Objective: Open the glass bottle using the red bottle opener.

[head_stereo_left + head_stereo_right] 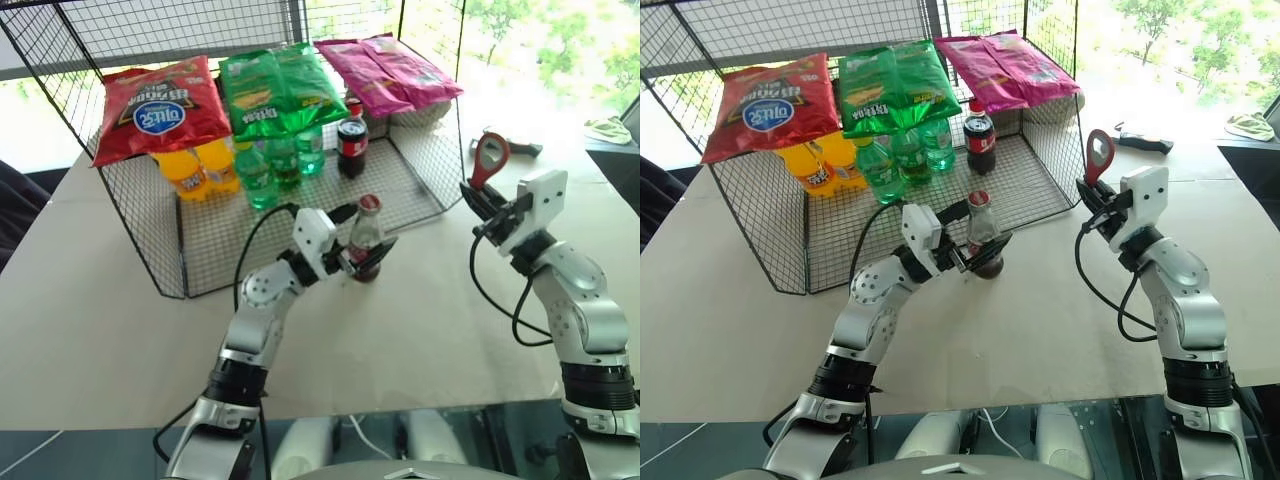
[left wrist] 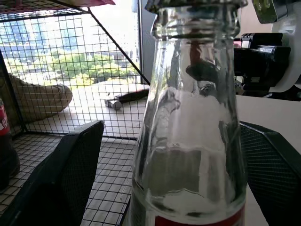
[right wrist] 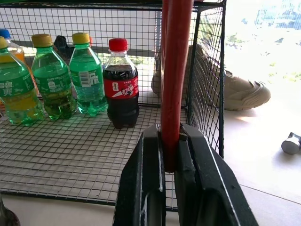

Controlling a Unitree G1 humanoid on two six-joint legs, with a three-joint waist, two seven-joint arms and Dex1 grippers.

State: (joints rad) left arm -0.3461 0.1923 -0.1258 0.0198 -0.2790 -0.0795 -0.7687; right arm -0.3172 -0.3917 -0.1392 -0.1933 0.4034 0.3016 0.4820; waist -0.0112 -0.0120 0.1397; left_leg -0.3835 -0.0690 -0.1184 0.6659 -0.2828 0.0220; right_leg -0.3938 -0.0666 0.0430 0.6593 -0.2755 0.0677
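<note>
Standing upright on the table [image 1: 120, 330], just in front of the wire rack [image 1: 200, 240], is one glass bottle [image 1: 366, 240]; its long axis is vertical and its neck with the red cap points up. We see the left gripper [image 1: 372, 248] around its upper part with both fingers [image 2: 61, 174] spread wide, a gap showing on each side of the glass, so nothing is gripped. To the right and well apart from the bottle, the right gripper [image 1: 478, 203] has its fingers closed on the handle of the one red bottle opener [image 1: 489, 158]. The opener's long axis runs near vertical, with the oval ring head pointing up and slightly away.

Farther back, inside the rack, we count two orange bottles [image 1: 197, 168], three green bottles [image 1: 280, 158] and one dark plastic cola bottle [image 1: 352, 146] with a red screw cap. On the rack's top shelf lie snack bags: one red bag [image 1: 160, 108], two green bags [image 1: 280, 88] and two pink bags [image 1: 385, 70].
</note>
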